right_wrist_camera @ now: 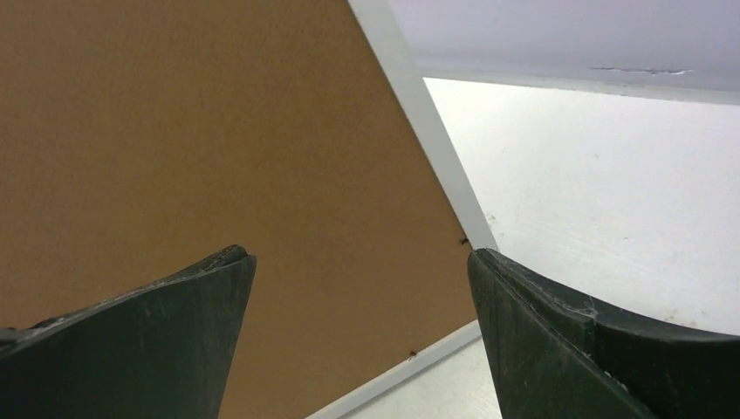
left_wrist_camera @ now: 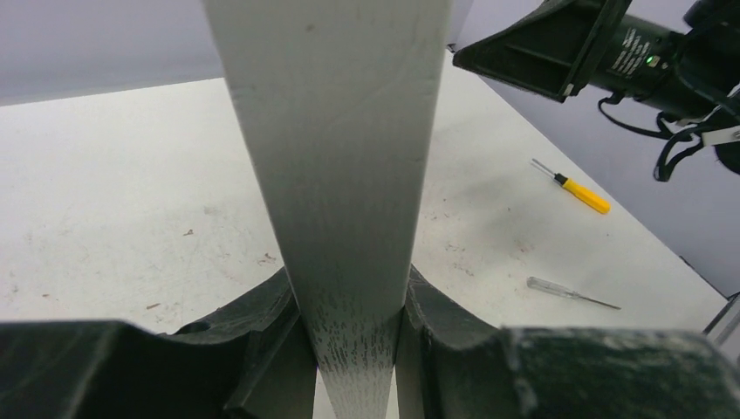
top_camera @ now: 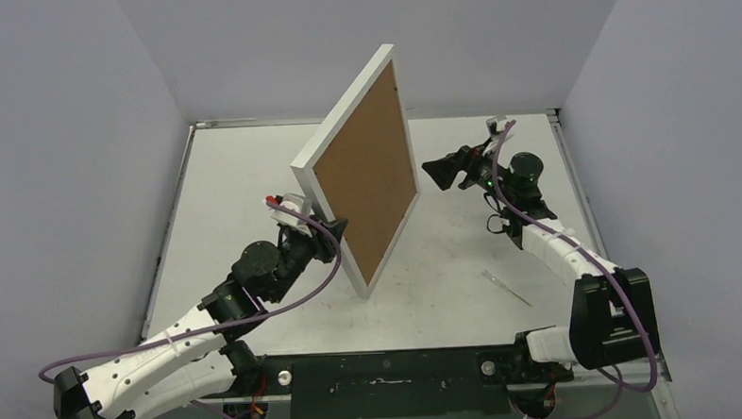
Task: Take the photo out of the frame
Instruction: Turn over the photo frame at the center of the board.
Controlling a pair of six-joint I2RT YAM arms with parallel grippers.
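No text, number or brand is legible in any view. Only candidate is a few lines of tiny white print on the black right-wrist housing [left_wrist_camera: 630, 54], at about 2 o'clock in the left wrist view, just beside a green light [left_wrist_camera: 647, 60]. The print is too small and blurred to read
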